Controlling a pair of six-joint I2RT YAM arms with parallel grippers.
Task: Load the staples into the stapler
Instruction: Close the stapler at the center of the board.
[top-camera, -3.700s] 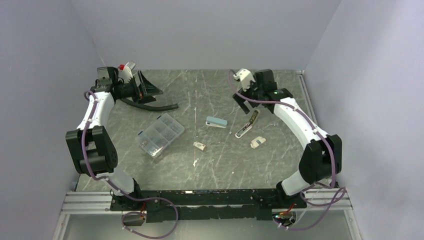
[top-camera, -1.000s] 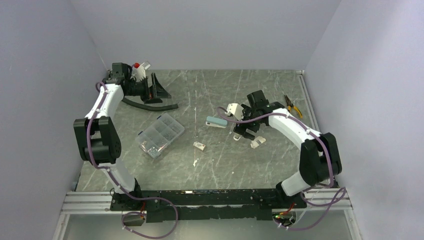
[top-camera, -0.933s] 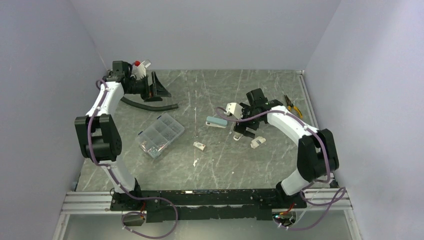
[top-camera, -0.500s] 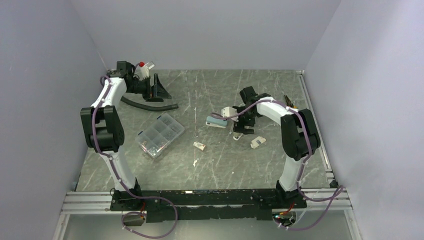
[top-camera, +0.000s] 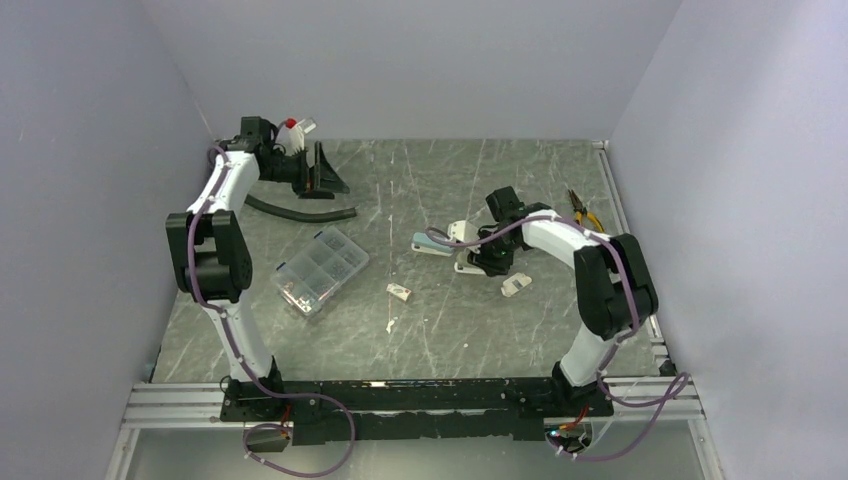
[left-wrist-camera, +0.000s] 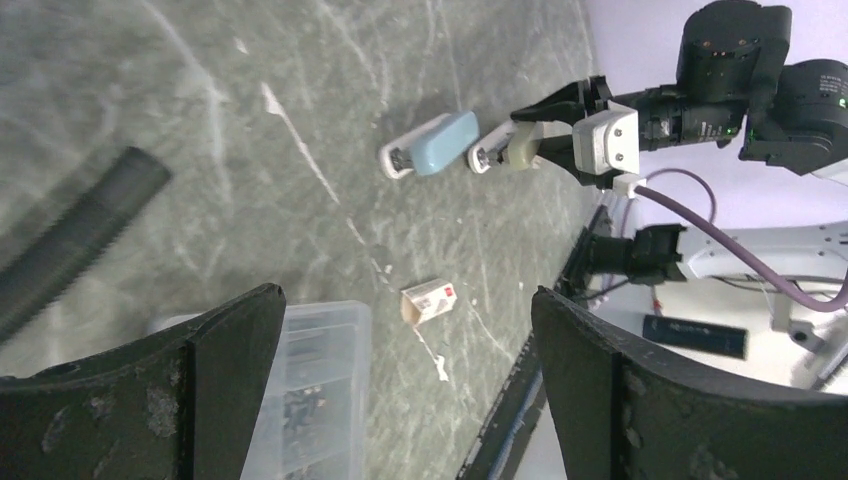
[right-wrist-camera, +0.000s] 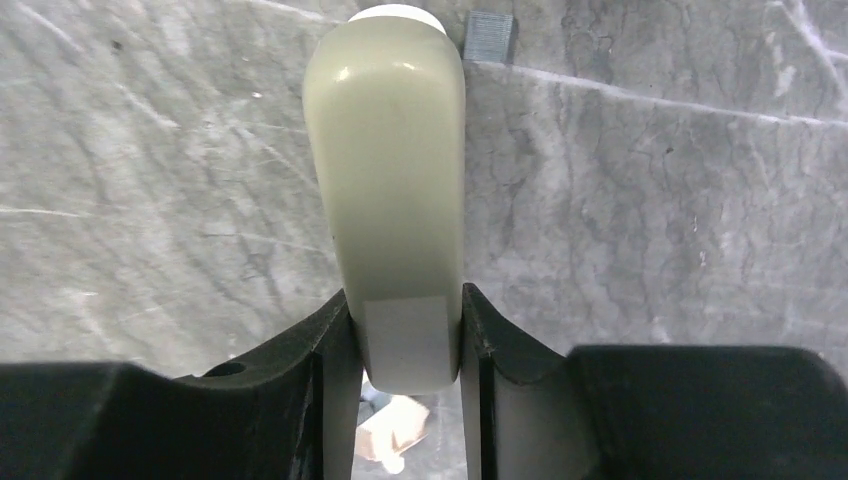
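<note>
A cream stapler (top-camera: 466, 266) lies on the marble table, right of a blue stapler (top-camera: 432, 245). My right gripper (top-camera: 489, 259) is shut on the cream stapler's near end; in the right wrist view both fingers press the sides of that stapler (right-wrist-camera: 385, 150) at the gripper (right-wrist-camera: 405, 308). The staples (top-camera: 399, 291), a tiny white box with a red mark, lie apart toward the front, and show in the left wrist view as the same box (left-wrist-camera: 430, 302). My left gripper (top-camera: 322, 172) hangs open and empty over the far left, its jaws (left-wrist-camera: 405, 297) wide.
A clear compartment case (top-camera: 320, 268) sits left of centre, with a black hose (top-camera: 300, 210) behind it. Pliers (top-camera: 583, 208) lie at the far right. A small white piece (top-camera: 515, 284) lies near the right gripper. A short grey metal strip (right-wrist-camera: 488, 37) rests past the stapler's tip.
My right gripper came down over the cream stapler and closed on its sides; the stapler has swung to lie more crosswise. My left arm drifted slightly right, still open.
</note>
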